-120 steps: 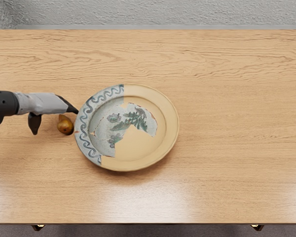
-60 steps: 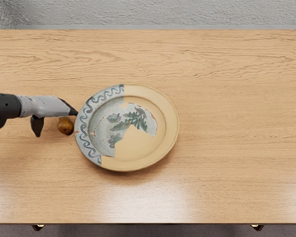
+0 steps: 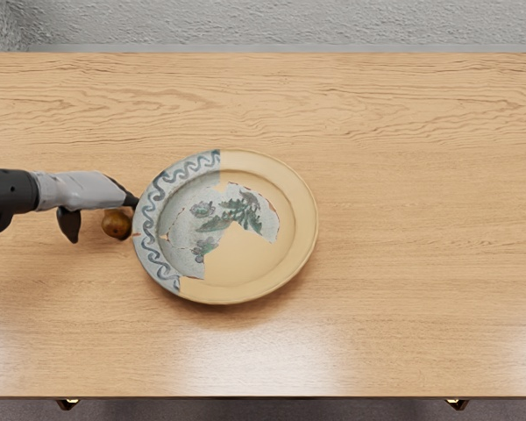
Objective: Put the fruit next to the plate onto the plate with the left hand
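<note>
Fruit (image 3: 116, 224) lay on tabletop (image 3: 377, 132) just beside plate (image 3: 298, 219) rim. Left robot hand (image 3: 89, 195) hovered over it, fingers apart, nothing gripped. Risk: off-centre closing could roll round fruit away or shove plate.

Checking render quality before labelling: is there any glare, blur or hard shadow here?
Head view: sharp throughout, no blur; a pale sheen on the near strip of the table; only a soft shadow under the near rim of the plate.

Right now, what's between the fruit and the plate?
Nothing: in the head view the fruit sits right beside the plate, at its left rim, touching or nearly so.
</note>
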`<state>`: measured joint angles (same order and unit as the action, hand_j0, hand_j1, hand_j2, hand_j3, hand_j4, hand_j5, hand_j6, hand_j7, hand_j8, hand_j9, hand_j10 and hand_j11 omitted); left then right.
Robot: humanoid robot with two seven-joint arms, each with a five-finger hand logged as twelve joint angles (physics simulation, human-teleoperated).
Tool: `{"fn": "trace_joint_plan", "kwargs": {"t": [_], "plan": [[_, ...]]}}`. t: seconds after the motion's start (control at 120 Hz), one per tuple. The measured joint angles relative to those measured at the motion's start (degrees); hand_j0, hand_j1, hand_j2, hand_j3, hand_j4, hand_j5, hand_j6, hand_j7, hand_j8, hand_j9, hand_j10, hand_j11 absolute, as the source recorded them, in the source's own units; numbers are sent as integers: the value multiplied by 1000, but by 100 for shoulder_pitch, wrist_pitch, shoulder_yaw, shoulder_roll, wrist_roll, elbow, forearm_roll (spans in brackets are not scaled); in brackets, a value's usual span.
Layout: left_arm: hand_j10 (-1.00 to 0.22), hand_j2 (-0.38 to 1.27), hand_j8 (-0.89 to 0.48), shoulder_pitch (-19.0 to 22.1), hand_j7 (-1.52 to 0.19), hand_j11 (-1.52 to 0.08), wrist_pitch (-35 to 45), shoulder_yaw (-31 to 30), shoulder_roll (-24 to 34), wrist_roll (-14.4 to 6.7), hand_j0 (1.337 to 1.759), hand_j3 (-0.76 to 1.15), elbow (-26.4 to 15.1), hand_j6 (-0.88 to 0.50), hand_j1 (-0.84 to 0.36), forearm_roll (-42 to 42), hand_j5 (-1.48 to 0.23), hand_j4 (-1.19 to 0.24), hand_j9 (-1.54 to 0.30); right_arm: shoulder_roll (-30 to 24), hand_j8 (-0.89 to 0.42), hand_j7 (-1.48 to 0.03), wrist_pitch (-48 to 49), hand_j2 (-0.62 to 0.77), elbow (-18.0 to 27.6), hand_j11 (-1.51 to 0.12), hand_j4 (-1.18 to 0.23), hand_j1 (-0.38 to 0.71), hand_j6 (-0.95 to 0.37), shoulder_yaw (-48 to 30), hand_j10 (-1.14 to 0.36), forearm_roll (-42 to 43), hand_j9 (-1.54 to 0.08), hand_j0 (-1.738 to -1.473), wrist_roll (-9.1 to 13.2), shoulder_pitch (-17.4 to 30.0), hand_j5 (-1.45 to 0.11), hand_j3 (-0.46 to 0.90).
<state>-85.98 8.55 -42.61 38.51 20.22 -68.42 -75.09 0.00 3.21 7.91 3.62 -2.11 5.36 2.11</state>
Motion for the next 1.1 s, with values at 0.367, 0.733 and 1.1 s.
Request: {"fn": "trace_joint_plan", "kwargs": {"t": [0.367, 0.733, 1.1], "plan": [[-313, 64, -314, 116, -405, -405, 187, 43, 10, -4, 1658, 0, 14, -314, -24, 78, -406, -320, -405, 0, -24, -31, 1, -5, 0, -31, -24, -320, -24, -1, -24, 0, -31, -1658, -1, 0, -31, 0], [-330, 68, -330, 243, -427, -426, 458, 66, 13, -7, 1658, 0, 43, -331, -43, 143, -427, -426, -426, 0, -24, -31, 2, -5, 0, -31, -24, -320, -24, -2, -24, 0, -31, -1658, 0, 0, -31, 0], [-370, 76, -371, 319, -479, -478, 534, 57, 69, 8, 1658, 0, 23, -371, -91, 20, -479, -385, -479, 0, -24, -31, 1, -5, 0, -31, -24, -320, -24, 0, -24, 0, -31, -1658, 0, 0, -31, 0]]}}
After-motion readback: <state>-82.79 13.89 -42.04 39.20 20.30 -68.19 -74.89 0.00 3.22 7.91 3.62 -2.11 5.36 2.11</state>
